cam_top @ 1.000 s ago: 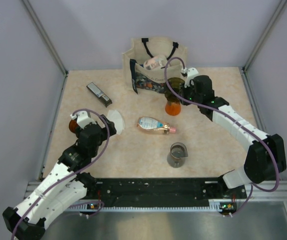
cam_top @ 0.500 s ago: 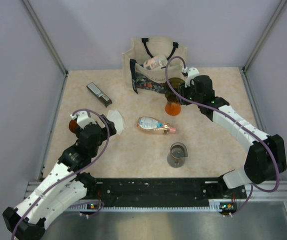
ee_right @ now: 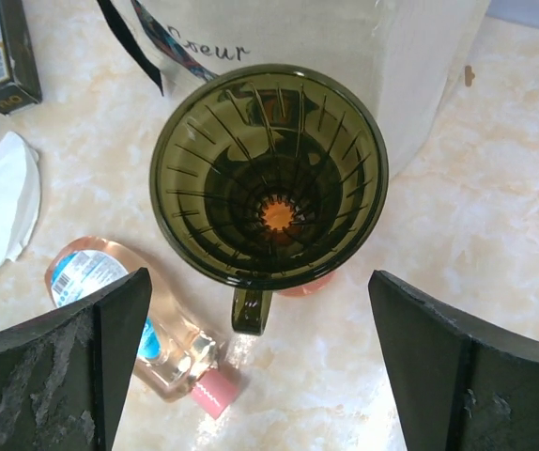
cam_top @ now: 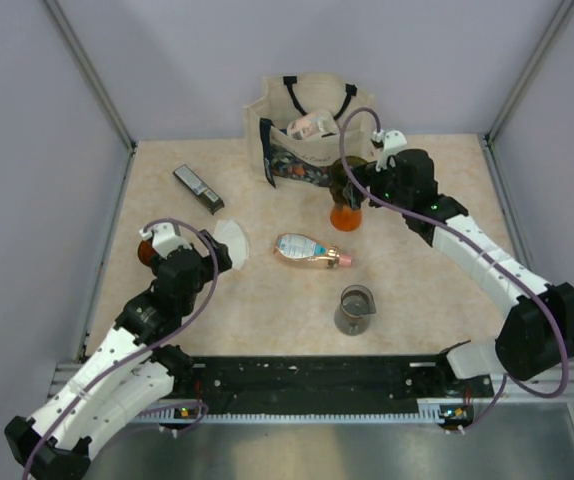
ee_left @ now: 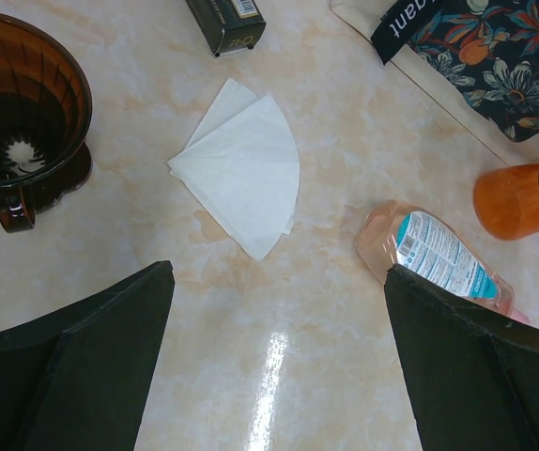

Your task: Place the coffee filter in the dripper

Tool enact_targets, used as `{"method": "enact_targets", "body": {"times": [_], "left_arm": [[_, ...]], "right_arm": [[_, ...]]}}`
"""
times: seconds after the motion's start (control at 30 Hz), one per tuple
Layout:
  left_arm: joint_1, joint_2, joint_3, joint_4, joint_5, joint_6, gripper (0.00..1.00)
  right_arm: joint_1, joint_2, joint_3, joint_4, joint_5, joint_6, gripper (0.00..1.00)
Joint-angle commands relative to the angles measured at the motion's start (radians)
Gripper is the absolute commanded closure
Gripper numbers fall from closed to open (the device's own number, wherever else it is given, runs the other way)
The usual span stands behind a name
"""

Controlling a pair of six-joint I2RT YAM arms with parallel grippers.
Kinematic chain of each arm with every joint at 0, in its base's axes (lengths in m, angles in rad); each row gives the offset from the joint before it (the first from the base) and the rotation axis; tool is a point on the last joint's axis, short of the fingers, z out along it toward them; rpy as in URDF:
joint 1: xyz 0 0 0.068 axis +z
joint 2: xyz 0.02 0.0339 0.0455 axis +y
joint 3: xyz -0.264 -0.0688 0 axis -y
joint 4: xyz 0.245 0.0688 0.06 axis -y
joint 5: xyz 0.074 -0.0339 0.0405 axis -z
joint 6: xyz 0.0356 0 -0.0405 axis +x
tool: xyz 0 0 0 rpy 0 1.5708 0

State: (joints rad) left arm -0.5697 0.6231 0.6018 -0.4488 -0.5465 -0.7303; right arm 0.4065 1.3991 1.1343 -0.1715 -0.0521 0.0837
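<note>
The white coffee filter [ee_left: 241, 174] lies flat on the table, folded into a fan shape [cam_top: 234, 240]. My left gripper [ee_left: 277, 282] hovers open just short of it, with nothing between its fingers [cam_top: 217, 256]. A brown dripper [ee_left: 21, 103] stands to the left of the filter [cam_top: 147, 250]. An olive-green dripper [ee_right: 269, 174] sits on top of an orange cup [cam_top: 346, 214], its handle pointing toward me. My right gripper [ee_right: 258, 282] is open above it, apart from it [cam_top: 359, 182].
A cloth bag [cam_top: 312, 125] stands at the back behind the green dripper. A black box [cam_top: 197, 188] lies at the back left. A pink soap bottle [cam_top: 312, 250] lies mid-table, and a glass beaker [cam_top: 355, 308] stands nearer the front.
My right gripper has opened, let go of the green dripper on the orange cup, and lifted slightly away. The left arm has not moved.
</note>
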Motion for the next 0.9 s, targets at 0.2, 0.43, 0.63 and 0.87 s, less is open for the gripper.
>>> {"method": "enact_targets", "body": {"times": [0.2,0.43,0.63,0.87], "left_arm": [[0.005,-0.007,0.027,-0.002,0.020,-0.017,0.01],[0.013,0.078,0.061,-0.018,0.037,-0.057,0.01],[0.152,0.147,0.061,0.018,0.213,-0.087,0.01],[0.306,0.122,0.065,-0.013,0.277,-0.090,0.01]], "right_arm": [[-0.008,-0.233,-0.053,0.050,-0.046,0.060,0.01],[0.082,-0.307,-0.041,0.006,-0.125,0.150,0.01],[0.241,-0.201,0.028,0.027,-0.136,0.241,0.05],[0.328,0.108,0.171,0.049,-0.138,0.323,0.08]]}}
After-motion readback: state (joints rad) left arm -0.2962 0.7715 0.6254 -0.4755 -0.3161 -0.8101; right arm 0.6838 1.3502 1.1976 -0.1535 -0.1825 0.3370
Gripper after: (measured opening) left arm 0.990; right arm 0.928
